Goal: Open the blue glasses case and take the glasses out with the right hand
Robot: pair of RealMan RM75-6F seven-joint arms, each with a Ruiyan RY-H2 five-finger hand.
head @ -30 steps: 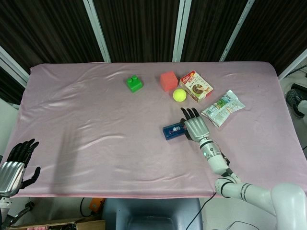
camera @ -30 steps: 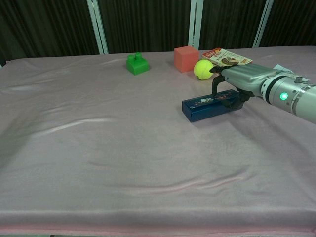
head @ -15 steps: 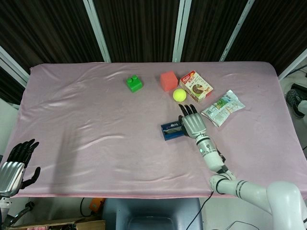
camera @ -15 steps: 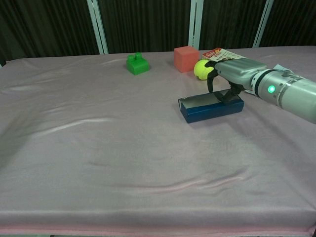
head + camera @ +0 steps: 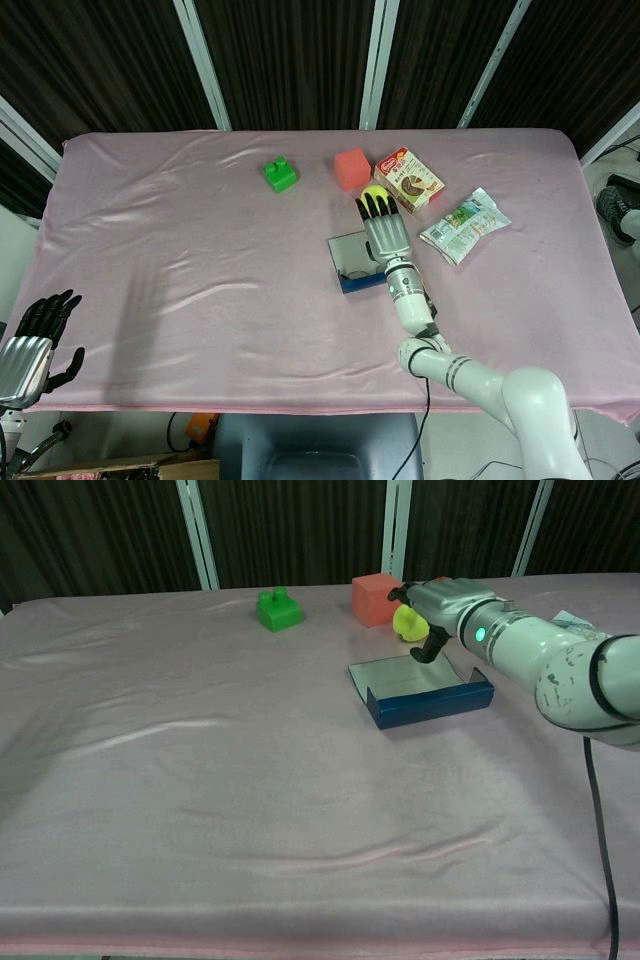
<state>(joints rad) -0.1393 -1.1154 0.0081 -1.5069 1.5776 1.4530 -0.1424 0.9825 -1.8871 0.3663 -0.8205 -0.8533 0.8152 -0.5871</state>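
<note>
Pink-clothed table (image 5: 180, 260) seen from above and from chest height. Blue glasses case (image 5: 425, 692) lying right of centre, lid swung up and back toward the far side, pale grey lining showing; glasses not discernible inside from either view. Right hand (image 5: 384, 232) reaching over the far part of the case, back of the hand turned up, dark fingers (image 5: 373, 204) extended toward the far edge and overlapping the yellow tennis ball (image 5: 407, 623). From chest height, one digit hooked down at the lid's far rim, probably to prop the lid open; whether it pinches the rim or only rests against it cannot be told. Nothing visibly clamped in the palm. Case directly beneath and just near of the hand, touching or almost so.

Left hand (image 5: 32, 345) parked at the near left corner, off the cloth, fingers loosely apart, holding nothing, likely kept clear since the task falls to the other hand.

Beyond the case: green block (image 5: 280, 174), red cube (image 5: 351, 168), snack box (image 5: 408, 180); snack packet (image 5: 463, 225) to the right.
</note>
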